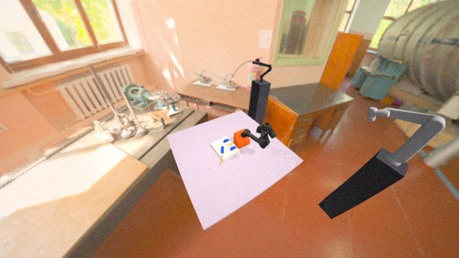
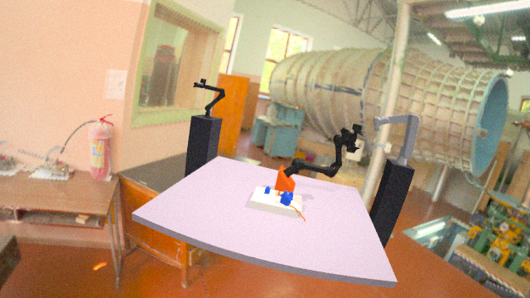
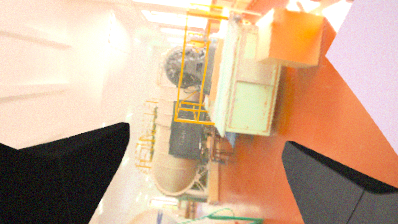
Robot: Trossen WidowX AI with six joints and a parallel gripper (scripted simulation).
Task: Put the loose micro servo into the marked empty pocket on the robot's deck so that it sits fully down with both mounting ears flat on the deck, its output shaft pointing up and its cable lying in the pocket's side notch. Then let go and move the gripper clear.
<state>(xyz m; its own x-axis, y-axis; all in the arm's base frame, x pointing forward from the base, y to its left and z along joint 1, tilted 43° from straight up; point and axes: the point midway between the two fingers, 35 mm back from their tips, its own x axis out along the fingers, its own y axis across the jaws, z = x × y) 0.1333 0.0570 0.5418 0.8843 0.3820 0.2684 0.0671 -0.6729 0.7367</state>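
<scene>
The loose blue micro servo (image 1: 222, 150) (image 2: 286, 199) is on the white deck (image 1: 216, 145) (image 2: 258, 203), near one edge. It stands higher than the other blue servos, and its orange cable (image 1: 221, 160) (image 2: 301, 215) runs over the deck's side towards the table. The marked pocket cannot be made out, nor whether the servo's ears lie flat. My gripper (image 3: 207, 140) is open and empty, with its fingers wide apart. It is raised well away from the deck, and only the room and a table corner show past its fingers in the wrist view.
Two more blue servos (image 1: 226, 140) (image 1: 233, 147) sit on the deck. An orange block (image 1: 241, 140) (image 2: 283, 181) stands beside the deck, where my arm begins. The lilac table (image 1: 229, 193) (image 2: 232, 232) carries these. Two black pedestals (image 1: 259, 102) (image 2: 391, 199) with other arms stand beyond its edges.
</scene>
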